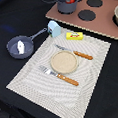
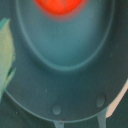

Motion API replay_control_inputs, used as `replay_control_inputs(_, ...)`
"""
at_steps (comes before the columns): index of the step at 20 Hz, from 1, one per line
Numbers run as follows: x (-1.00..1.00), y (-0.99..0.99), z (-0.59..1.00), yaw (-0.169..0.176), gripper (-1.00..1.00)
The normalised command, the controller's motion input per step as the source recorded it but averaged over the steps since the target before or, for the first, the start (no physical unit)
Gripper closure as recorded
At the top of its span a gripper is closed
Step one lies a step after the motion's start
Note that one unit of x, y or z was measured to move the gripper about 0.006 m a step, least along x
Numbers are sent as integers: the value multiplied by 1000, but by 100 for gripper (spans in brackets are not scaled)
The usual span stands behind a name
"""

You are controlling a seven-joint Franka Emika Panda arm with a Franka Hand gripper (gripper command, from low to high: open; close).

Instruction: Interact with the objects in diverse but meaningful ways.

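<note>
The wrist view is filled by a dark pot (image 2: 65,75) with a red tomato (image 2: 57,7) lying in it, and the camera sits very close over the rim. No jaws show in that picture, and in the exterior view the arm is cut off at the far edge, so it cannot be told whether they are wide, narrow or holding anything.

In the exterior view the pot (image 1: 67,4) stands far off on the toy stove (image 1: 104,25), beside the black burners. Risk one: a descent this close to the rim can catch the wall and tip or shove the pot toward the stove's near edge, where it would drop onto the worktop (image 1: 7,99). Risk two: the tomato is round and smooth, so it looks likely to roll away from a closing pinch inside the curved bottom.

Open room lies nearer. The frying pan (image 1: 21,45), with a small white piece (image 1: 19,44) in it, sits on the exterior view's left, just off the placemat (image 1: 88,84). The pale blue carton (image 1: 55,29) and yellow packet (image 1: 74,36) stand near the mat's far edge. The plate (image 1: 64,61) rests mid-mat between knife (image 1: 75,52) and fork (image 1: 59,75). The near part of the mat is bare, good landing space.
</note>
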Motion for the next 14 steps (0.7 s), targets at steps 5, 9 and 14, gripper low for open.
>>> replay_control_inputs(5, -54, 238, 857, 6, -100)
replay_control_inputs(9, 395, -48, 408, -37, -100)
replay_control_inputs(14, 663, -371, 53, -97, -100)
